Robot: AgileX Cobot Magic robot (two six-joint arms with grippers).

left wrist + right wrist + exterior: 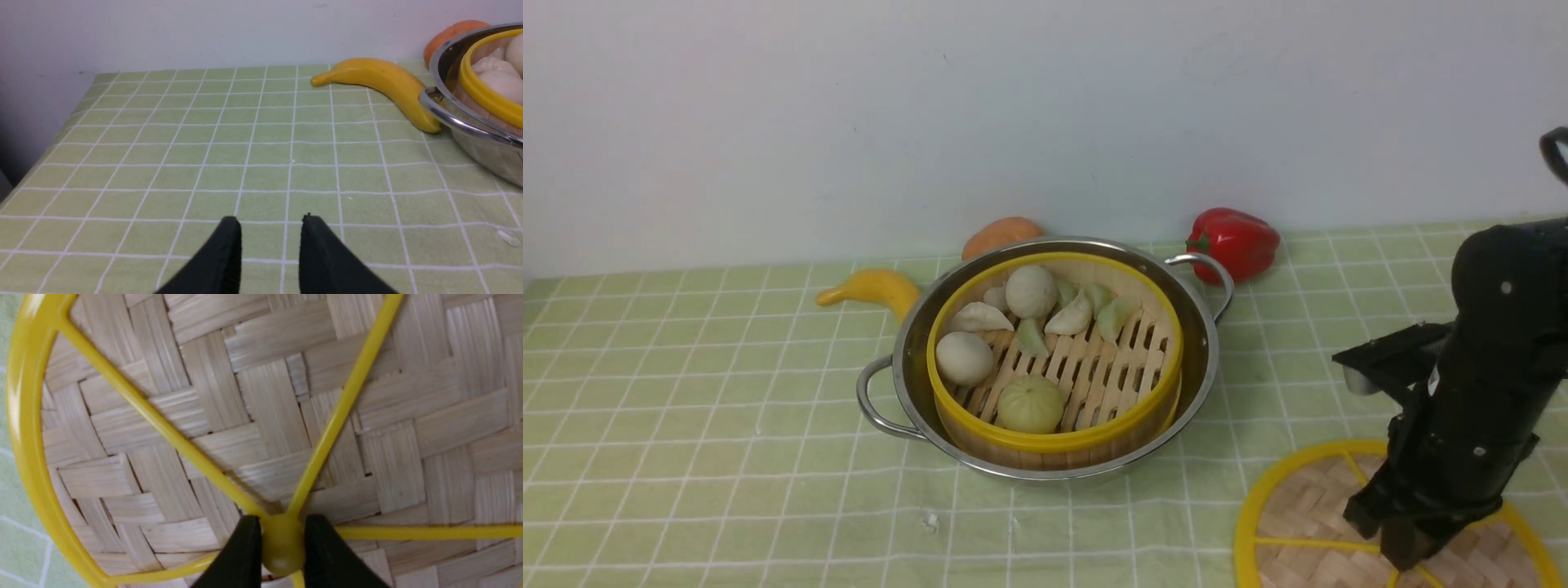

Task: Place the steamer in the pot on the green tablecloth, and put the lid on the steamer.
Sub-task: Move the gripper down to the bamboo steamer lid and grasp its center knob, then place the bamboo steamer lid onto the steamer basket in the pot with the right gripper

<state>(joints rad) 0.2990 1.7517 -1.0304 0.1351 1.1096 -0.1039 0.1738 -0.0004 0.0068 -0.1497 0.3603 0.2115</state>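
Right wrist view: the right gripper (282, 520) has its fingers clamped on both sides of the hub (282, 549) of the lid (286, 408), which lies on the green tablecloth (686, 408) at near right. The steamer (1054, 443) (toy buns (964, 358) inside) sits in the pot (1202, 351) at centre. The left gripper (269, 222) has its fingers parted and holds nothing.

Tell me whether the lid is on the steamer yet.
Off. The lid lies flat on the tablecloth, right claw gripping its hub, apart from the steamer, which sits uncovered in the pot with its buns showing.
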